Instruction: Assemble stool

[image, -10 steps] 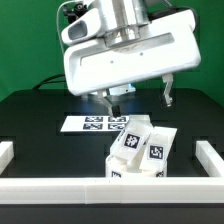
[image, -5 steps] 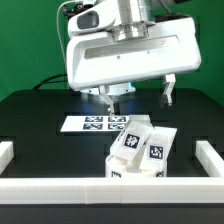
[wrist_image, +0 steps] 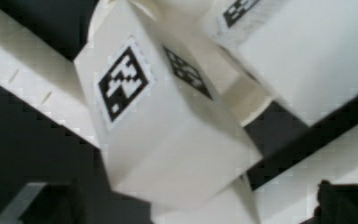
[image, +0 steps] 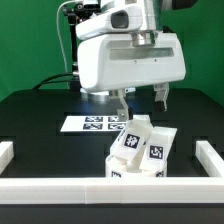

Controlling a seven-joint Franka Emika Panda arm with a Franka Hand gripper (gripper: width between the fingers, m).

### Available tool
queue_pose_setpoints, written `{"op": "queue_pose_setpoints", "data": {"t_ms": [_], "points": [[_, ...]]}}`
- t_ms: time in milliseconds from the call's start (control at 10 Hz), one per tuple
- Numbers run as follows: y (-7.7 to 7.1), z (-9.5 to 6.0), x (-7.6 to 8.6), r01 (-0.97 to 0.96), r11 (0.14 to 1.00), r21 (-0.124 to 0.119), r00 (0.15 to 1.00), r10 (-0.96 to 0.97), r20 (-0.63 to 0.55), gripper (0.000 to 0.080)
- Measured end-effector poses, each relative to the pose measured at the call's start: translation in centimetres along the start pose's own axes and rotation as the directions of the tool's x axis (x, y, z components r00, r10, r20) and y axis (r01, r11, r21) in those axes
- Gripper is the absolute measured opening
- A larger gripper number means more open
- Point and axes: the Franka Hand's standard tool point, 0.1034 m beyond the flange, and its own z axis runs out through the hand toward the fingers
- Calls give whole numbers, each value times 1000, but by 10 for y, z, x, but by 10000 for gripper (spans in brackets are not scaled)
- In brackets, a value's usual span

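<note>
Hovering over the stool, the gripper (image: 142, 100) hangs with its fingers apart and nothing between them, just above the stool legs (image: 142, 148) standing in the seat near the front border rail (image: 110, 190). In the exterior view the marker board (image: 95, 124) lies behind the legs; a round seat shows. Over to the wrist view: one tagged leg (wrist_image: 167, 130) fills the picture, tilted, with others around it. Looks like the approach to a new grip on a leg already in the seat, and the next move calls for lining up on one leg and descending squarely.
</note>
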Motion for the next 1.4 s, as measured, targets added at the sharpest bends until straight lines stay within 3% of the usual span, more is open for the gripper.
{"op": "queue_pose_setpoints", "data": {"t_ms": [400,1000,1200,1400], "points": [[3,2,-4,244,970,-5,970,-244,21,649],[3,6,-2,669,743,27,739,-668,85,649],[6,6,-5,720,693,33,689,-719,91,649],[9,6,-5,715,698,31,694,-714,92,649]]}}
